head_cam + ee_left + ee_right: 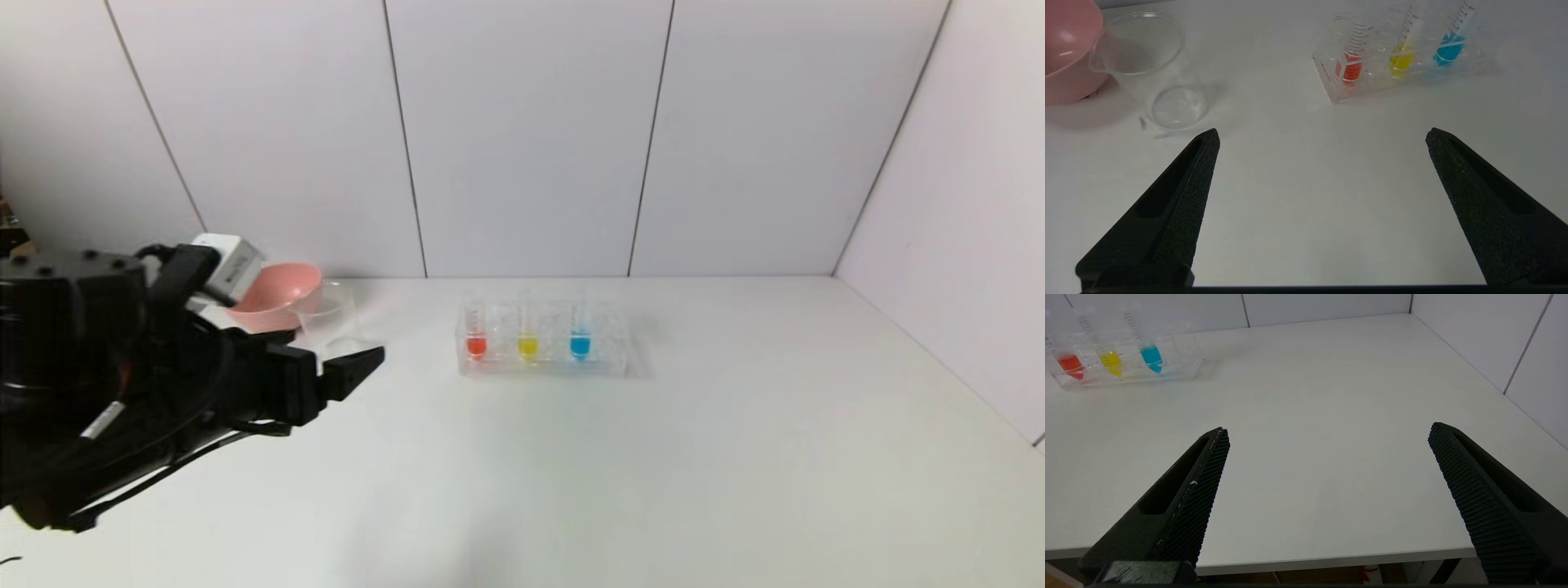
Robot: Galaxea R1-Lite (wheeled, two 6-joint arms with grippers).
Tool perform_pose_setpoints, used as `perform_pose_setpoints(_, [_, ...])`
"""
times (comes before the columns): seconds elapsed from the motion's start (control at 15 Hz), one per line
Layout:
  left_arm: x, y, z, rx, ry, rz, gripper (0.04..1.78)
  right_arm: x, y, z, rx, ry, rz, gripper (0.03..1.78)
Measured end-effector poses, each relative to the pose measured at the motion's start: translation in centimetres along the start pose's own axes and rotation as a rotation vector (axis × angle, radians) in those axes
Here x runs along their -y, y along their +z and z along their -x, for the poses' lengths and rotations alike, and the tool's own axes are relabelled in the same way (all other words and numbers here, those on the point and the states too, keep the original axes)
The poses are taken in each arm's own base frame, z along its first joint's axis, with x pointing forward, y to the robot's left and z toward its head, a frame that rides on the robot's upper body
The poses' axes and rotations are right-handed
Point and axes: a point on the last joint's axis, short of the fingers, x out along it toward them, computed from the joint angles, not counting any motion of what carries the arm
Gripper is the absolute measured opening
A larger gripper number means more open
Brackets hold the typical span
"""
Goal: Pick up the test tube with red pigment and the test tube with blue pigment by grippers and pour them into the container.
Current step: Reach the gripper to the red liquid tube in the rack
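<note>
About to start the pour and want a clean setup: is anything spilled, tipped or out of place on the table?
Nothing stands out. The red tube, yellow tube and blue tube stand in the rack; the beaker is upright beside the pink bowl, with no spills showing.

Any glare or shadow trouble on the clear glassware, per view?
Head view: container nearly vanishes against the white table; rack casts a faint shadow. Left wrist view: container rim shows clearly. Right wrist view: tube walls washed out, pigments vivid.
</note>
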Motion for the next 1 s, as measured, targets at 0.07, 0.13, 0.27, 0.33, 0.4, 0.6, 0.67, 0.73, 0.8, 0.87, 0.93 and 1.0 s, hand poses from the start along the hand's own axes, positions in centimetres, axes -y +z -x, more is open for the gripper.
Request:
perform_pose_setpoints(0.07, [1.5, 0.0, -1.3, -0.018, 0.025, 0.007, 1.76, 0.0, 0.0, 0.0, 0.0, 0.0, 0.0, 1.77])
perform_pose_setpoints(0.13, [3.0, 0.0, -2.6, -0.034, 0.067, 0.011, 1.76, 0.0, 0.0, 0.0, 0.0, 0.0, 0.0, 1.77])
perform_pose_setpoints(0.27, [5.2, -0.3, -4.8, -0.049, 0.161, 0.026, 1.76, 0.0, 0.0, 0.0, 0.0, 0.0, 0.0, 1.77])
perform_pose_setpoints(0.33, [6.2, -0.3, -5.9, -0.046, 0.208, 0.038, 1.76, 0.0, 0.0, 0.0, 0.0, 0.0, 0.0, 1.77])
perform_pose_setpoints(0.4, [7.0, -0.3, -6.9, -0.04, 0.25, 0.048, 1.76, 0.0, 0.0, 0.0, 0.0, 0.0, 0.0, 1.77])
perform_pose_setpoints(0.6, [8.9, -0.2, -9.6, 0.003, 0.33, 0.079, 1.76, 0.0, 0.0, 0.0, 0.0, 0.001, 0.0, 1.77])
perform_pose_setpoints(0.67, [9.4, -0.3, -10.3, 0.004, 0.329, 0.077, 1.76, 0.0, 0.0, 0.0, 0.0, 0.0, 0.0, 1.77])
perform_pose_setpoints(0.73, [9.8, -0.5, -11.0, 0.004, 0.325, 0.076, 1.76, 0.0, 0.0, 0.0, 0.0, 0.0, 0.0, 1.77])
perform_pose_setpoints(0.8, [10.0, -0.6, -11.6, 0.007, 0.323, 0.078, 1.76, 0.0, 0.0, 0.0, 0.0, 0.0, 0.0, 1.77])
perform_pose_setpoints(0.87, [10.3, -0.8, -12.3, 0.012, 0.321, 0.08, 1.76, 0.0, 0.0, 0.0, 0.0, 0.0, 0.0, 1.77])
perform_pose_setpoints(0.93, [10.5, -1.0, -13.0, 0.019, 0.319, 0.08, 1.76, 0.0, 0.0, 0.0, 0.0, 0.0, 0.0, 1.77])
perform_pose_setpoints(1.0, [10.7, -1.1, -13.6, 0.023, 0.318, 0.079, 1.76, 0.0, 0.0, 0.0, 0.0, 0.0, 0.0, 1.77])
